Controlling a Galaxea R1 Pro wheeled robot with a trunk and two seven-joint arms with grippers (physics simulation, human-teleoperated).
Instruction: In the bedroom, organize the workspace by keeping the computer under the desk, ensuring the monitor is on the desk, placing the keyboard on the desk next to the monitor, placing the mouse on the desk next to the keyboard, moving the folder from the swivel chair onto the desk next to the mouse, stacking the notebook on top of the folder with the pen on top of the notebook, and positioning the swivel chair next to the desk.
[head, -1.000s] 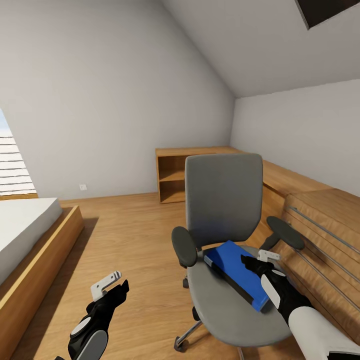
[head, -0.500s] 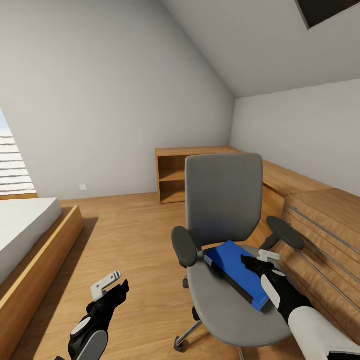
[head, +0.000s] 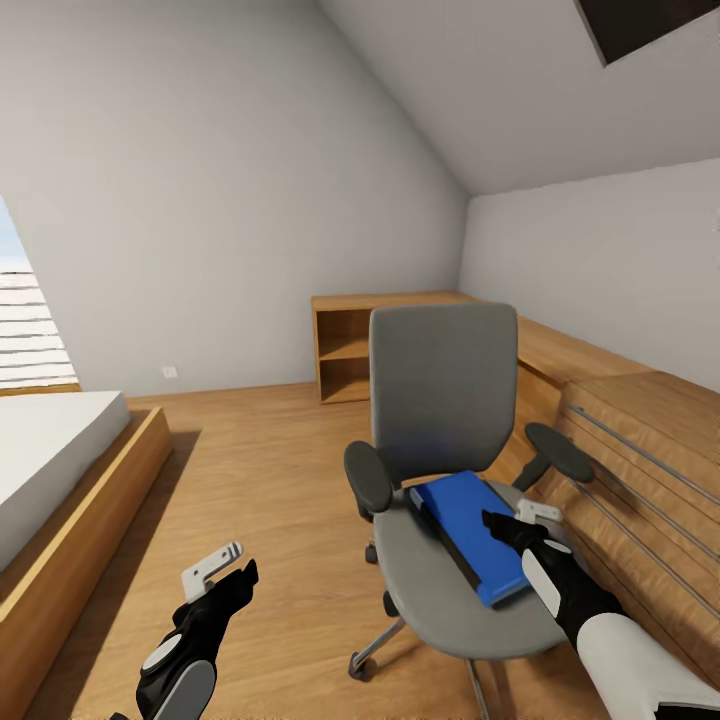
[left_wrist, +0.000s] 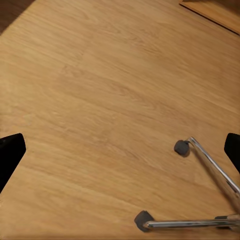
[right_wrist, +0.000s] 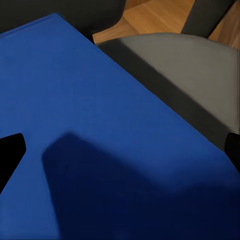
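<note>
Lying flat on the seat of the swivel chair (head: 450, 400) is the folder (head: 470, 530), a plain bright blue slab with a dark edge along its left side, set at a slant so one corner points to the far left and another to the near right. The chair is grey with black armrests and a chrome star base on castors (left_wrist: 182, 147); it stands on the wood floor (head: 260, 470), its back toward the far wall.

Just right of the chair runs a low light-wood cabinet (head: 640, 440) with long metal handles, and an open wooden shelf unit (head: 350, 350) stands farther off. A bed (head: 50, 470) on a wooden frame lies at the left.

The right hand (head: 522, 525) hovers over the folder's near right part, fingers spread wide with nothing between them. The left hand (head: 225, 568) hangs low over bare floor, left of the chair base, also wide apart and empty.
</note>
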